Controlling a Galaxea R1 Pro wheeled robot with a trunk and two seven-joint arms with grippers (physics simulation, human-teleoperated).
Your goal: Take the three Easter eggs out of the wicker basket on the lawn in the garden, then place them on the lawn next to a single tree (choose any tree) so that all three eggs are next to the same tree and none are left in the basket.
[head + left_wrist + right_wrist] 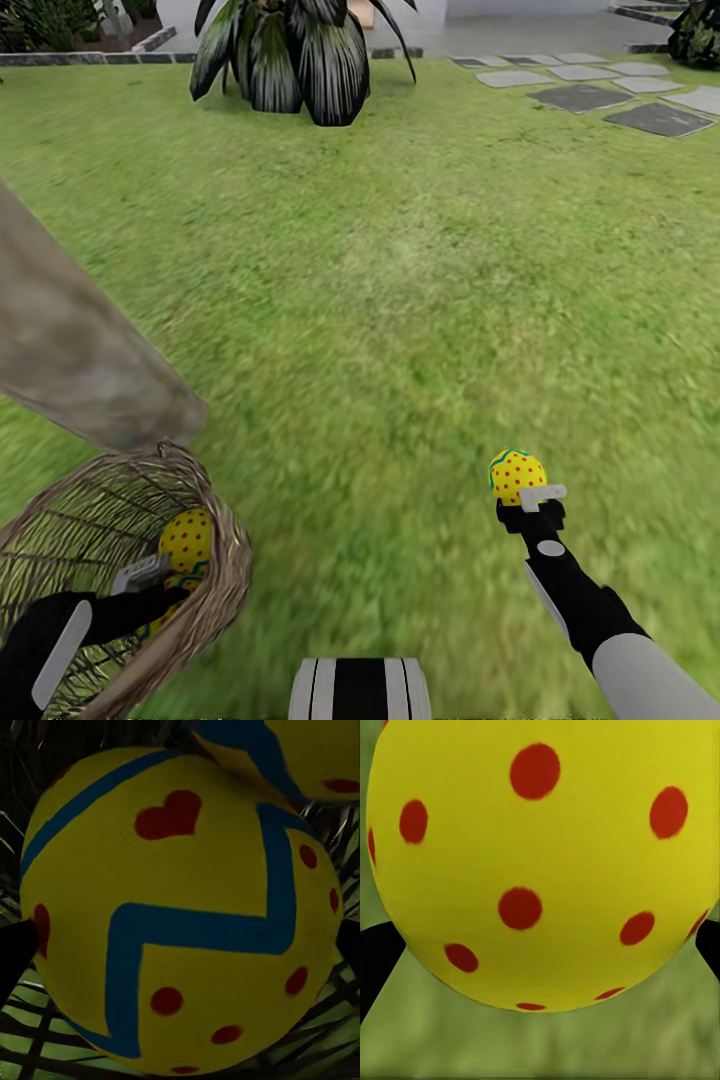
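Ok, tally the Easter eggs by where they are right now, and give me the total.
Eggs in the wicker basket: 2, one above the other.
Egg held by the right gripper over the lawn: 1.
Total: 3.

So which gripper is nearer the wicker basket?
Left. The left gripper reaches inside the wicker basket at an egg; the right gripper holds another egg over the lawn.

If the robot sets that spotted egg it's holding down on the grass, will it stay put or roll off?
The egg in the right end effector is smooth and rounded, so it could probably roll a little. The lawn looks flat here, so it would likely settle quickly. Its glossy curved shell gives the fingers little to bite, so it may slip if held loosely.
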